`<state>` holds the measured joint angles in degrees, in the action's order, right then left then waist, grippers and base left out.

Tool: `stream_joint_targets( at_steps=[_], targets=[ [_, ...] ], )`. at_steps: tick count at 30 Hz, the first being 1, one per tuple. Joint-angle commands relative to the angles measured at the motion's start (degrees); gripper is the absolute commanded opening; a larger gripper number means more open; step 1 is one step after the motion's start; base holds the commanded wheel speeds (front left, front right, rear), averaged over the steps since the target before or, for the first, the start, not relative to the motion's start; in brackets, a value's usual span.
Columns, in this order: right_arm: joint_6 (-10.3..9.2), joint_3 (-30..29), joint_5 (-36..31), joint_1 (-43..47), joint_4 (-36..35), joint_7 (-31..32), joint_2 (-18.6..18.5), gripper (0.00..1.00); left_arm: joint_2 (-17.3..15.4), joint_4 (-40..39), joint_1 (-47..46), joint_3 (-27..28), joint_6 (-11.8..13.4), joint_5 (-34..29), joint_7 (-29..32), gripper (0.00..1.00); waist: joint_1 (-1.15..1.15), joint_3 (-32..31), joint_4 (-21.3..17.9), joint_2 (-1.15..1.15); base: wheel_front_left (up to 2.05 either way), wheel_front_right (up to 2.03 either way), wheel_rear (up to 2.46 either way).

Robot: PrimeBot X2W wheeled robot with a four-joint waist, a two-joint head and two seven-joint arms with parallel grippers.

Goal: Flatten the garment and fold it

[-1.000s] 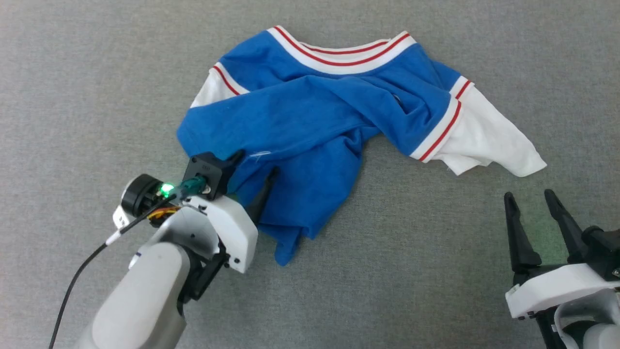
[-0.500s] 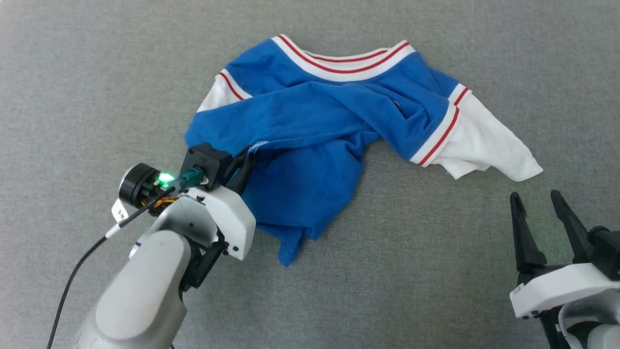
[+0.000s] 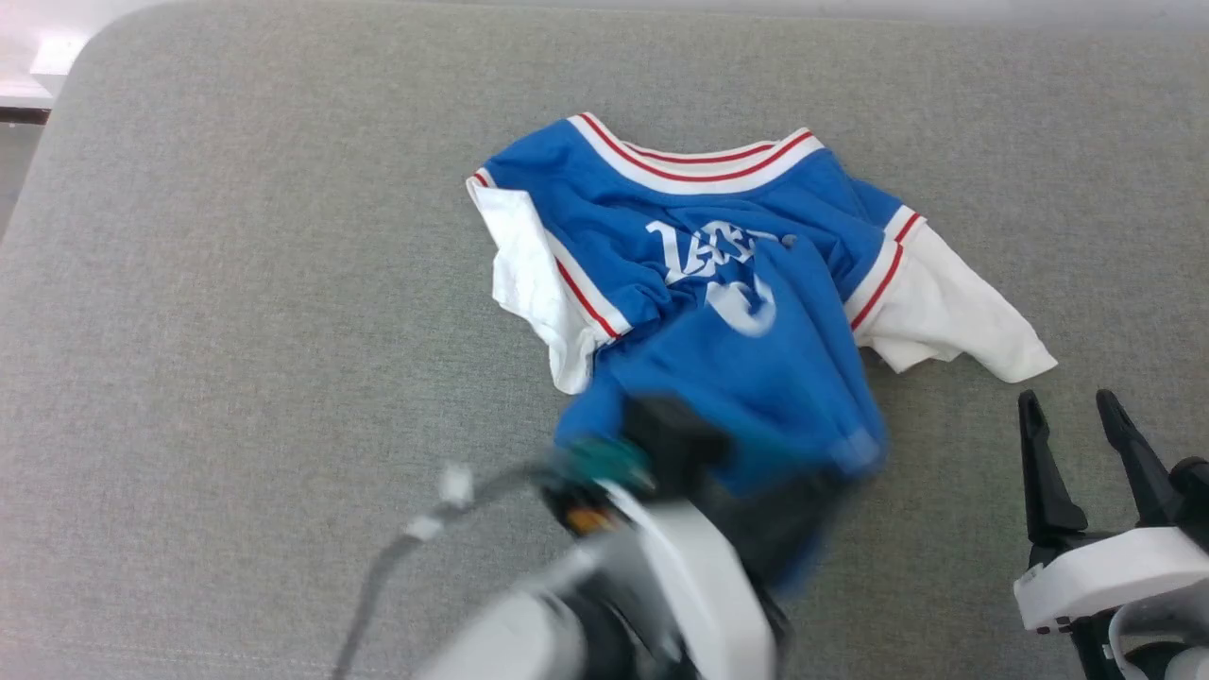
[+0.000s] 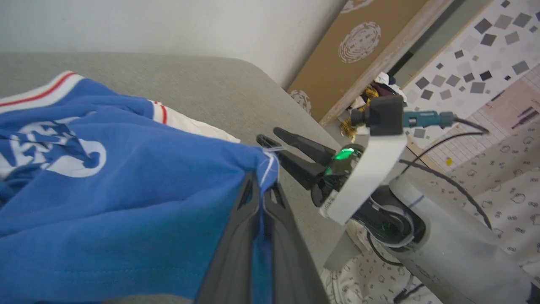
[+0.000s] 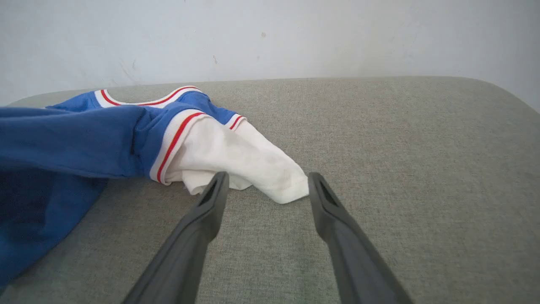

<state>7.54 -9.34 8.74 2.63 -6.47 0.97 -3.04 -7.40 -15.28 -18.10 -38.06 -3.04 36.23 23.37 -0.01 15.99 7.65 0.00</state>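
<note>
"Garment [image 3: 718, 312] first: where is it found?"

"Most of it is seen crumpled on the grey surface [image 3: 236, 331], with the collar [image 3: 699, 161] at the far side. One lower corner is held up off the surface by the left gripper [image 4: 260, 188]."

"How are the fingers set?"

"In the left wrist view the left fingers are seen pressed together on the blue hem corner [image 4: 270, 162]. In the head view that gripper is blurred. The right gripper [image 3: 1065, 401] is held low over the surface with its fingers spread and nothing between them. It is just beside the white sleeve end [image 5: 253, 169], and no contact can be made out."

"What can be counted as done?"

"Little. The lettering [image 3: 708, 260] is turned upward, but the body is bunched and creased. One sleeve [image 3: 529, 283] is doubled back along the body and the other is rumpled. Flattening is judged to be under way, not finished."

"And what is left?"

"The hem has to be drawn out, both sleeves laid flat and the creases smoothed. No fold has been made yet, so all of the folding is judged to remain."
</note>
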Motion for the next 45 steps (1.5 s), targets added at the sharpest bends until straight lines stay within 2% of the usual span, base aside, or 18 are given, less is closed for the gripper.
stream_joint_targets(
  at_steps=[1, 4, 8, 10, 11, 12, 13, 19, 24, 27, 31, 37, 39, 41, 45],
  targets=[
    [-0.05, -0.28, 0.29, -0.22, -0.03, -0.24, 0.16, 1.0, 0.68, 0.03, 1.54, -3.03, -0.03, 0.01, 1.52, 0.0, 0.01, 0.03, 0.02, 0.0, 0.0, 0.0, 0.0],
    [-0.05, -0.24, 0.34, -0.79, -0.11, -0.22, 0.16, 1.0, 2.56, 3.12, 2.16, -7.79, 0.1, -0.97, 1.6, 0.0, 0.01, 0.42, -0.61, 0.0, 0.0, 0.0, 0.0],
    [-0.05, -0.39, 0.69, -0.94, 0.58, -0.45, 0.16, 1.0, 4.34, 10.09, 1.98, -12.55, 0.55, 3.47, 0.34, 0.0, 0.01, 0.72, -1.75, 0.0, 0.0, 0.0, 0.0],
    [-0.05, -0.38, 0.86, -0.84, 0.9, -0.57, 0.16, 1.0, 4.46, 14.45, -0.11, -14.09, 1.75, 3.72, -1.49, 0.0, 0.01, 0.79, -2.42, 0.0, 0.0, 0.0, 0.0],
    [-0.05, -0.26, 0.87, -0.83, 1.0, -0.62, 0.16, 1.0, 4.48, 16.74, -1.71, -15.25, 2.05, 2.84, -2.47, 0.07, 0.01, 0.84, -2.78, 0.0, 0.0, 0.0, 0.0],
    [-0.05, -0.15, 0.92, -0.84, 1.1, -0.67, 0.16, 1.0, 4.49, 18.59, -2.63, -15.77, 2.73, 3.29, -4.03, 0.4, 0.01, 0.83, -3.07, 0.0, 0.0, 0.0, 0.0],
    [-0.05, -0.02, 0.96, -0.88, 1.24, -0.72, 0.16, 1.0, 4.49, 20.26, -3.62, -16.32, 3.33, 3.73, -5.51, 1.0, 0.01, 0.81, -3.34, 0.0, 0.0, 0.0, 0.0],
    [-0.05, -0.19, 1.08, -0.55, 2.23, -0.99, 0.16, 1.0, 4.51, 24.0, -6.99, -17.99, 5.03, 7.65, -11.34, 1.0, 0.01, -0.31, -3.58, 0.0, 0.0, 0.0, 0.0],
    [-0.05, -0.22, 1.41, 0.37, 2.86, -1.19, 0.16, 1.0, 4.38, 21.49, -9.66, -13.9, 7.51, 8.76, -18.04, 1.0, 0.01, -2.05, -2.81, 0.0, 0.0, 0.0, 0.0],
    [-0.05, -0.09, 1.49, 0.76, 3.08, -1.27, 0.16, 1.0, 1.26, 18.24, -10.87, -8.94, 10.9, 4.8, -24.68, 1.0, 0.01, -2.92, -2.34, 0.0, 0.0, 0.0, 0.0],
    [-0.05, 0.2, 1.63, 1.3, 3.34, -1.38, 0.16, 1.0, -4.67, 12.52, -8.79, -2.69, 14.94, 0.02, -33.99, 1.0, 0.01, -3.86, -2.03, 0.0, 0.0, 0.0, 0.0],
    [-0.05, 0.78, 1.75, 2.41, 3.18, -1.49, 0.16, 1.0, -11.04, 4.57, 3.5, 8.83, 20.11, -1.46, -38.19, 1.0, 0.01, -4.54, -2.06, 0.0, 0.0, 0.0, 0.0],
    [-0.05, 0.93, 1.78, 2.92, 3.06, -1.43, 0.16, 1.0, -11.25, 1.31, 8.46, 13.76, 21.59, -3.76, -38.31, 1.0, 0.01, -4.59, -1.96, 0.0, 0.0, 0.0, 0.0],
    [-0.05, 0.98, 1.85, 3.4, 2.9, -1.16, 0.16, 1.0, -10.16, -1.21, 13.71, 17.58, 21.88, -5.66, -38.34, 1.0, 0.01, -4.54, -1.59, 0.0, 0.0, 0.0, 0.0],
    [-0.05, 2.75, 0.45, 3.57, 1.4, 0.66, 0.16, 1.0, -6.97, -2.74, 20.64, 22.01, 19.48, -8.35, -38.35, 1.0, 0.01, -3.88, -0.41, 0.0, 0.0, 0.0, 0.0]
  ],
)
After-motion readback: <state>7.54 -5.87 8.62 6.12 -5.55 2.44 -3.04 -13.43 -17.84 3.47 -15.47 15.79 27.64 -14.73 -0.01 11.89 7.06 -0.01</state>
